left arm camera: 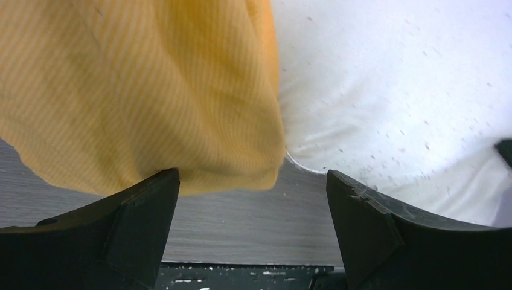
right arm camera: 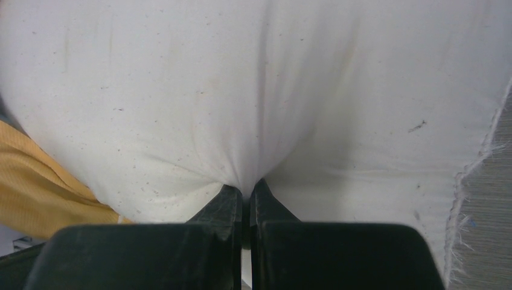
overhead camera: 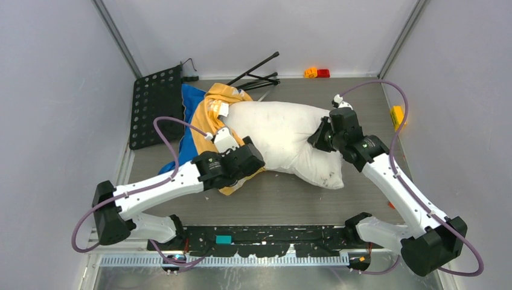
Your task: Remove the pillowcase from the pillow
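The white pillow (overhead camera: 284, 136) lies across the middle of the table, its left end still inside the pillowcase (overhead camera: 205, 112), which is bunched there with orange-yellow and blue showing. My right gripper (overhead camera: 318, 138) is shut on a pinch of the pillow's white fabric (right arm camera: 247, 151) near its right end. My left gripper (overhead camera: 252, 158) stands open at the pillow's near left edge. In the left wrist view the orange-yellow pillowcase (left arm camera: 139, 90) hangs above the left finger, the pillow (left arm camera: 398, 90) is over the right one, and the pillowcase's lower edge reaches between the fingertips, with bare table below it.
A black perforated panel (overhead camera: 156, 107) leans at the back left. A folded black stand (overhead camera: 259, 75) lies at the back, with small orange and red blocks (overhead camera: 317, 73) beside it. A yellow block (overhead camera: 396, 115) sits at the right edge.
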Available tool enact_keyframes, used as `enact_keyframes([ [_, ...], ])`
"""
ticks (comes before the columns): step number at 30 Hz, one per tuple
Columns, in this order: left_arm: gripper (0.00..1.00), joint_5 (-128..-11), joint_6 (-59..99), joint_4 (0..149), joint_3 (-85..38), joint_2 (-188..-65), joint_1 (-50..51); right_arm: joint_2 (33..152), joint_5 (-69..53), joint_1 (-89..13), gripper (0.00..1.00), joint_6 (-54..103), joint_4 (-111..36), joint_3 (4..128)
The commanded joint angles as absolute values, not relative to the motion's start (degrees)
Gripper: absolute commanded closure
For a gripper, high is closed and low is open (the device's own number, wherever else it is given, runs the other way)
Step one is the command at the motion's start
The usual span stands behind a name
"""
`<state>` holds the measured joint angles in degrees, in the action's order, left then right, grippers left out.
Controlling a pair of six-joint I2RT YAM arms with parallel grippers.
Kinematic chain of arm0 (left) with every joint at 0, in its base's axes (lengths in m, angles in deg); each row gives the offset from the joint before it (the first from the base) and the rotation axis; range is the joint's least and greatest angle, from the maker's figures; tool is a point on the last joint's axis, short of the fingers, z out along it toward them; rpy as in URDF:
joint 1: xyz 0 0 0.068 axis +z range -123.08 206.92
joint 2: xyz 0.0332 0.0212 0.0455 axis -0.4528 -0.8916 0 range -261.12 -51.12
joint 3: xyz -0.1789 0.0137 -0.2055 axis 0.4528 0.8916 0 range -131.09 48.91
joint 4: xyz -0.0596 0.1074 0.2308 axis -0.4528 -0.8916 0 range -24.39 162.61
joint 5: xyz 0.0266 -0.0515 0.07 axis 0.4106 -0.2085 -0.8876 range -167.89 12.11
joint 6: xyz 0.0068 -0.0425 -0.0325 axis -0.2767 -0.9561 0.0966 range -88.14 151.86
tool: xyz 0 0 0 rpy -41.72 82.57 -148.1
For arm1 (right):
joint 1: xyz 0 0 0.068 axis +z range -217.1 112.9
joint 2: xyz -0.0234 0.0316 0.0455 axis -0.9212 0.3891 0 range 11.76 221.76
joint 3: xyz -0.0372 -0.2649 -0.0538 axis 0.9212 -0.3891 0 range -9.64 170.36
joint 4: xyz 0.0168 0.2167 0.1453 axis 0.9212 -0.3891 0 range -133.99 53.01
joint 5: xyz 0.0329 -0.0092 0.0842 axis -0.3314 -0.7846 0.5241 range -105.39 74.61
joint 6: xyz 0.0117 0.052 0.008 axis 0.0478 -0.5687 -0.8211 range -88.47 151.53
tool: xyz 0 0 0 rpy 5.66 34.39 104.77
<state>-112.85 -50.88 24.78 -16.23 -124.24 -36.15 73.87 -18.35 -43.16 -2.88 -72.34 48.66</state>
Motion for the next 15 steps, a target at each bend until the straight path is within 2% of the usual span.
enact_keyframes([
  [1, 0.07, -116.17, -52.43, 23.09, -16.06, -126.6, -32.72, 70.89, -19.63, -42.8, 1.0, -3.89, -67.66, 51.15],
  [2, 0.08, -114.46, -51.5, 24.92, -14.91, -126.88, -31.68, 70.61, -19.69, -42.79, 1.0, -3.88, -67.71, 51.03],
  [4, 0.2, -112.59, -50.86, 27.24, -11.87, -126.87, -30.69, 70.2, -19.8, -42.78, 1.0, -3.98, -67.94, 50.77],
  [7, 0.53, -113.7, -51.14, 27.1, -8.35, -124.84, -30.65, 69.36, -21.62, -42.77, 1.0, -3.45, -69.08, 50.49],
  [9, 0.69, -115.67, -50.45, 25.12, -6.74, -122.85, -30.28, 68.99, -23.97, -42.81, 1.0, -2.86, -70.49, 50.52],
  [13, 0.85, -119.09, -41.49, 18.22, -6.51, -118.87, -26.4, 69.63, -31.14, -42.81, 1.0, -0.42, -76.03, 52.38],
  [15, 0.89, -121.03, -38.88, 13.68, -6.21, -116.14, -22.95, 69.49, -37.74, -43.04, 1.0, 0.96, -78.44, 53.03],
])
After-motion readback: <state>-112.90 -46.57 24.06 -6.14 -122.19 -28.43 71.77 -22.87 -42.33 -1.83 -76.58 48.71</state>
